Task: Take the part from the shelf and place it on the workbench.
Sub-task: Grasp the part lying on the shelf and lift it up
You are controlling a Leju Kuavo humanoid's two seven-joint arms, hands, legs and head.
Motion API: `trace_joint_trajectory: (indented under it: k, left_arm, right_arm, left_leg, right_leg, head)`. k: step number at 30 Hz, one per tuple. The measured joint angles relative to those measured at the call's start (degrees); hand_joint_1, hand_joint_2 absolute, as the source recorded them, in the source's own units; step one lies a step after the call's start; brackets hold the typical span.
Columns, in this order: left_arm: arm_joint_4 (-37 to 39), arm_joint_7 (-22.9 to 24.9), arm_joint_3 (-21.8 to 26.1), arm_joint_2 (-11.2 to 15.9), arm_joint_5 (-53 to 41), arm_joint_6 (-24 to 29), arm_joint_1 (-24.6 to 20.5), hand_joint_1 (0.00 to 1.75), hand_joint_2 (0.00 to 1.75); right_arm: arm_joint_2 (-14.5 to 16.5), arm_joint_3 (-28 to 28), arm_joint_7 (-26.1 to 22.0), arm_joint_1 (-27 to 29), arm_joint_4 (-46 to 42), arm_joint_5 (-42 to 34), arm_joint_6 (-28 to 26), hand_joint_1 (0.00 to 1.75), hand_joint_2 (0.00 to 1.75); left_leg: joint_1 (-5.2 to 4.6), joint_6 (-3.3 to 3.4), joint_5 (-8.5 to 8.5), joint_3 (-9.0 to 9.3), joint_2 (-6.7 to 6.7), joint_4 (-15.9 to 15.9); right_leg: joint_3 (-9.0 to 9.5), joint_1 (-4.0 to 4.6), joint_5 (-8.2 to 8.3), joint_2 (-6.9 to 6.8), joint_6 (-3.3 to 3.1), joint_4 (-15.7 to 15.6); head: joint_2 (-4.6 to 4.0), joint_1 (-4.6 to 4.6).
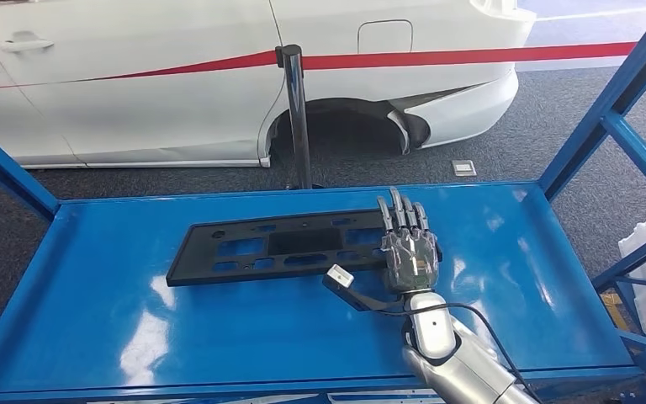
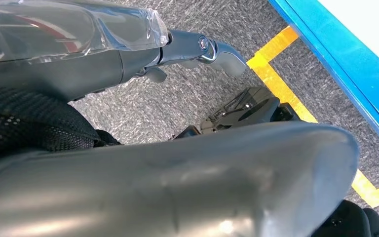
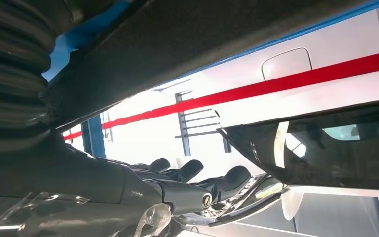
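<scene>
Your right robot hand (image 1: 408, 252), fingers extended flat, rests on the long black perforated plastic panel's (image 1: 277, 245) end on the glossy blue metal shelf (image 1: 118, 311), grasping nothing (slippery surface): push and it skids away.

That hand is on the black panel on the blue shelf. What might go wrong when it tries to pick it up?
The right hand lies flat on one end of the long panel, so lifted from there it could tip or slip out. The hand's cable trails loose over the shelf and might snag. The shelf's blue posts stand near, and a swinging panel could strike them.
</scene>
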Motion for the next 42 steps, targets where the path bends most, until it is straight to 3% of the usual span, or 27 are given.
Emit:
trace_joint_trajectory:
  k: [1, 2, 3, 31, 37, 42]
  left_arm:
    - [0.0, 0.0, -0.03, 0.0, -0.01, -0.02, 0.0, 0.0, 0.0]
    - [0.0, 0.0, -0.05, 0.0, -0.03, -0.03, 0.0, 0.0, 0.0]
    - [0.0, 0.0, -0.07, 0.0, -0.08, -0.05, -0.01, 0.0, 0.0]
    - [0.0, 0.33, -0.64, -0.06, -0.34, 0.14, -0.2, 0.0, 0.0]
    - [0.0, 0.29, -0.68, -0.04, -0.01, 0.28, -0.16, 0.0, 0.0]
    - [0.01, -0.55, -0.56, -0.03, 1.27, 0.84, 0.26, 0.0, 0.0]
  right_arm:
    - [0.02, -0.01, 0.01, -0.01, 0.18, -0.01, 0.01, 1.57, 1.75]
    - [0.03, -0.01, 0.02, -0.01, 0.32, -0.03, 0.07, 1.72, 1.75]
    - [0.03, -0.01, 0.03, -0.01, 0.47, -0.05, 0.18, 1.75, 1.75]
    - [-0.58, -0.58, 0.84, 0.01, 2.34, -1.23, 0.02, 1.75, 1.75]
    - [-0.58, -1.08, -1.23, 0.43, 1.45, -5.98, -4.79, 1.75, 1.75]
    - [-0.61, -2.33, -4.44, 2.25, -4.65, -13.49, -9.97, 1.75, 1.75]
  left_leg:
    - [0.0, 0.0, 0.0, 0.01, 0.0, 0.0]
    - [0.0, 0.0, 0.0, 0.01, 0.0, 0.0]
    - [0.0, 0.0, 0.0, 0.01, 0.0, 0.0]
    - [-0.01, 0.03, -0.04, 0.15, 0.0, 0.01]
    - [-0.01, 0.03, -0.04, 0.15, 0.0, 0.01]
    - [-0.01, 0.04, -0.03, 0.06, 0.0, 0.01]
  right_leg:
    - [0.02, 0.0, 0.0, 0.0, 0.0, 0.0]
    - [0.02, 0.0, 0.0, 0.0, 0.0, 0.0]
    - [0.03, 0.0, 0.0, 0.0, 0.0, 0.0]
    - [0.15, 0.0, -0.01, 0.07, 0.0, -0.11]
    - [0.25, 0.0, -0.01, 0.07, 0.0, -0.12]
    - [0.2, 0.0, 0.02, 0.05, -0.01, -0.12]
  head:
    - [0.0, 0.0]
    - [0.0, 0.0]
    - [0.0, 0.0]
    - [0.0, 0.0]
    - [0.0, 0.0]
    - [0.0, 0.0]
